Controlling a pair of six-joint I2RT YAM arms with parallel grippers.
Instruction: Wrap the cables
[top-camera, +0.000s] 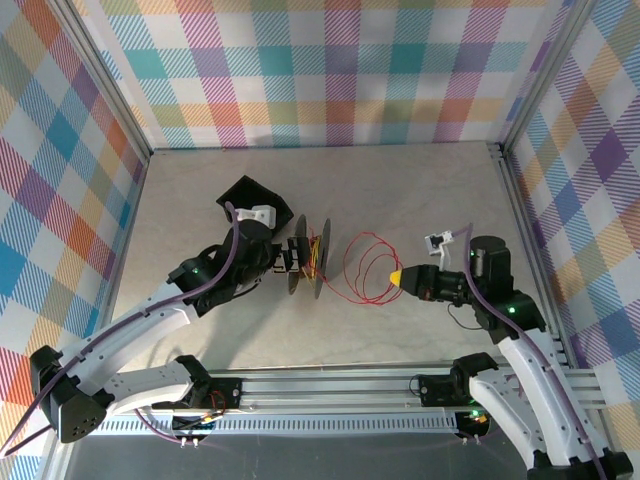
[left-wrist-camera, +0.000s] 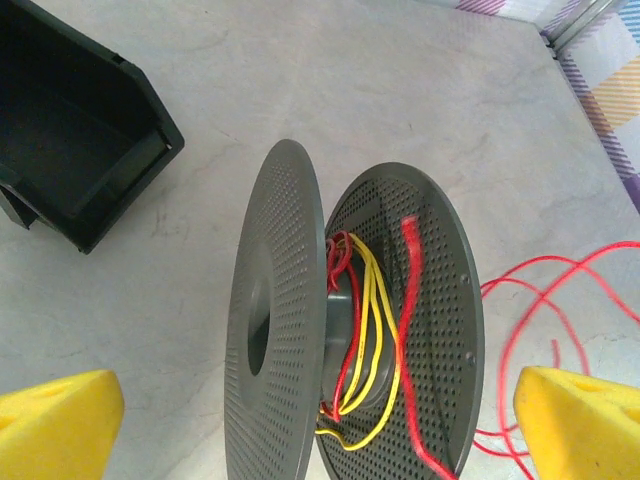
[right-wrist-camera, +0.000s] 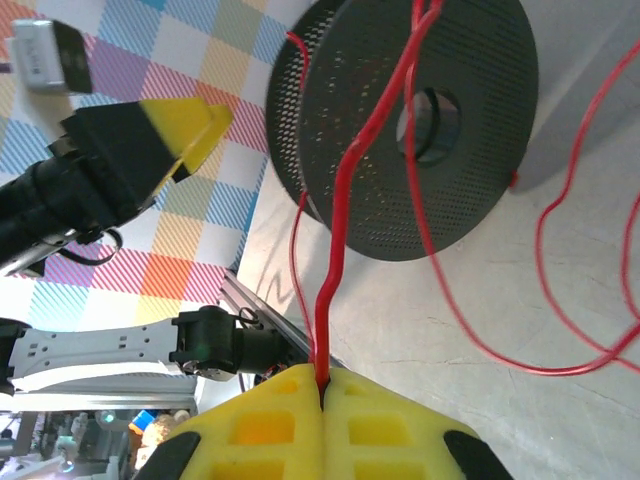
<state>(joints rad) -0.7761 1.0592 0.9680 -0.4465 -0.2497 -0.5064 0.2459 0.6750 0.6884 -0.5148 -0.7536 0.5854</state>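
Note:
A dark grey perforated spool (top-camera: 305, 262) stands on its rims mid-table, with yellow and red wire wound round its hub (left-wrist-camera: 352, 330). The cables, thin red wire (top-camera: 368, 268), trail off the spool in loose loops to the right. My left gripper (top-camera: 290, 262) is open, its yellow fingers (left-wrist-camera: 60, 425) wide on either side of the spool (left-wrist-camera: 410, 300) and apart from both discs. My right gripper (top-camera: 398, 277) sits right of the loops, shut on a red strand (right-wrist-camera: 335, 250) that runs up from the pads (right-wrist-camera: 270, 430) to the spool (right-wrist-camera: 400, 130).
A black bin (top-camera: 250, 195) lies tipped behind the left gripper, its open side showing in the left wrist view (left-wrist-camera: 70, 150). Checked walls and metal frame posts enclose the table; a rail (top-camera: 330, 385) runs along the near edge.

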